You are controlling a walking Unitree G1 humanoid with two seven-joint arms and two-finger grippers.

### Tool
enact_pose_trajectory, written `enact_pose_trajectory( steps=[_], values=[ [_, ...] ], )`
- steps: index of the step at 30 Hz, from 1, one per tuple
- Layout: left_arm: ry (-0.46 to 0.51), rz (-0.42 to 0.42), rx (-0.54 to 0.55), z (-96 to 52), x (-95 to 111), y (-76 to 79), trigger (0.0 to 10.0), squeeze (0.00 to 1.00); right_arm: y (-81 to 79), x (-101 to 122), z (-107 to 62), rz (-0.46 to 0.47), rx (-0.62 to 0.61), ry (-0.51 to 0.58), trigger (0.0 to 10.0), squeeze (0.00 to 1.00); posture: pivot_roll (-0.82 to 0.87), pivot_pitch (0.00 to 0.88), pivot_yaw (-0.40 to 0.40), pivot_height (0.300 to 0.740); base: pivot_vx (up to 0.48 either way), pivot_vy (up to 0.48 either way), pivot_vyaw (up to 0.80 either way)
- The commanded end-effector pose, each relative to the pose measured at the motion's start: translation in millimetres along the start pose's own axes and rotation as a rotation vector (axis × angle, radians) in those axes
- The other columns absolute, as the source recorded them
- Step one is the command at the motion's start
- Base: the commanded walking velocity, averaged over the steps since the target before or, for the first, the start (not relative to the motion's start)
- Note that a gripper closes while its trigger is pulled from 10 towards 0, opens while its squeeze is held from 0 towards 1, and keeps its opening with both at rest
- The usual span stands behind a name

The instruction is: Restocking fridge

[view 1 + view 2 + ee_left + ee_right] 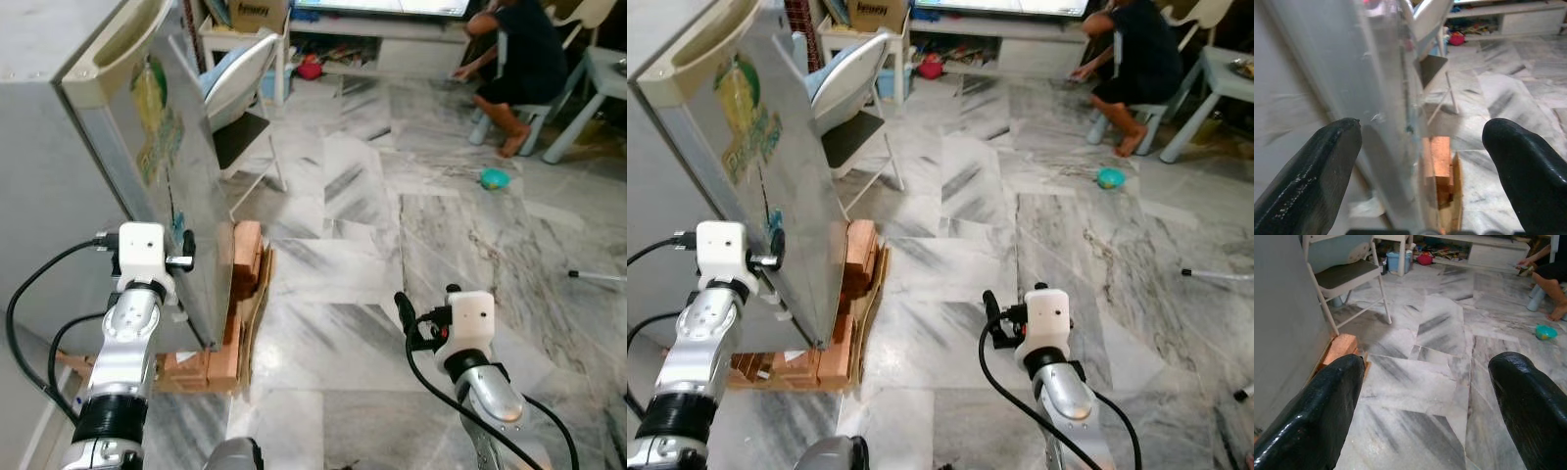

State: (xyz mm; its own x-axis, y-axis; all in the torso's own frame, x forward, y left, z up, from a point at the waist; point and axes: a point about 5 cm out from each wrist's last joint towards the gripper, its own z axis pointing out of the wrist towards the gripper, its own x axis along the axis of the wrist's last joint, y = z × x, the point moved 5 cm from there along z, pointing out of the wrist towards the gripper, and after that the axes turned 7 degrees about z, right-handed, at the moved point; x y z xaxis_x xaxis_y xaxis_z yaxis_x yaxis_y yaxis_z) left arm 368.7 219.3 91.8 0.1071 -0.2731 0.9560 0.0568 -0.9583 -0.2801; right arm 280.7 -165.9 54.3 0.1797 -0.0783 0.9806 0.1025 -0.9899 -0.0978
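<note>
head eyes look down over marble floor (362, 274), fridge door (171, 166) at ten o'clock; wrist views share it close.

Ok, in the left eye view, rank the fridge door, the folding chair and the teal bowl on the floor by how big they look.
1. fridge door, though it is nearest the camera.
2. folding chair.
3. teal bowl, far off, so its smallness is partly distance.

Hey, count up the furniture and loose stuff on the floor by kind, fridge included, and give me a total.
Fridge: 1
Folding chair: 1
Small stool with a person seated on it: 1
Teal bowl on the floor: 1
Red item by the shelf: 1
TV cabinet: 1
White side table: 1
Small table at right: 1
Total: at least 8
</note>
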Motion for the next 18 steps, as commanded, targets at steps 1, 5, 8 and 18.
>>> enact_pose_trajectory(
  steps=[1, 5, 8, 18],
  values=[
    [0.011, 0.011, -0.007, 3.7, 3, -0.9, 10.0, 0.0, 0.0, 6, 0.0, -0.001, 0.004, 0.012, 10.0, 0.0, 0.02, 0.098, -0.053, 0.74, 0.0, 0.0, 0.0],
    [0.001, 0.039, 0.051, 18.5, 8, -11.4, 10.0, 0.0, 0.1, 5, -1.7, -0.003, -0.001, 0.008, 10.0, 0.0, 0.01, 0.096, -0.05, 0.74, 0.0, 0.0, 0.0],
    [-0.011, 0.034, 0.085, 21.9, 8, -19.6, 10.0, 0.0, 0.4, 5, -3.1, -0.003, -0.002, 0.007, 10.0, 0.0, 0.0, 0.095, -0.051, 0.74, 0.0, 0.0, 0.0],
    [-0.056, 0.038, 0.073, 18.8, -8, -24.5, 10.0, 0.0, 2.2, 3, -5.1, -0.007, -0.004, -0.005, 10.0, 0.0, 0.0, 0.096, -0.05, 0.74, 0.0, 0.0, 0.0]
  ],
)
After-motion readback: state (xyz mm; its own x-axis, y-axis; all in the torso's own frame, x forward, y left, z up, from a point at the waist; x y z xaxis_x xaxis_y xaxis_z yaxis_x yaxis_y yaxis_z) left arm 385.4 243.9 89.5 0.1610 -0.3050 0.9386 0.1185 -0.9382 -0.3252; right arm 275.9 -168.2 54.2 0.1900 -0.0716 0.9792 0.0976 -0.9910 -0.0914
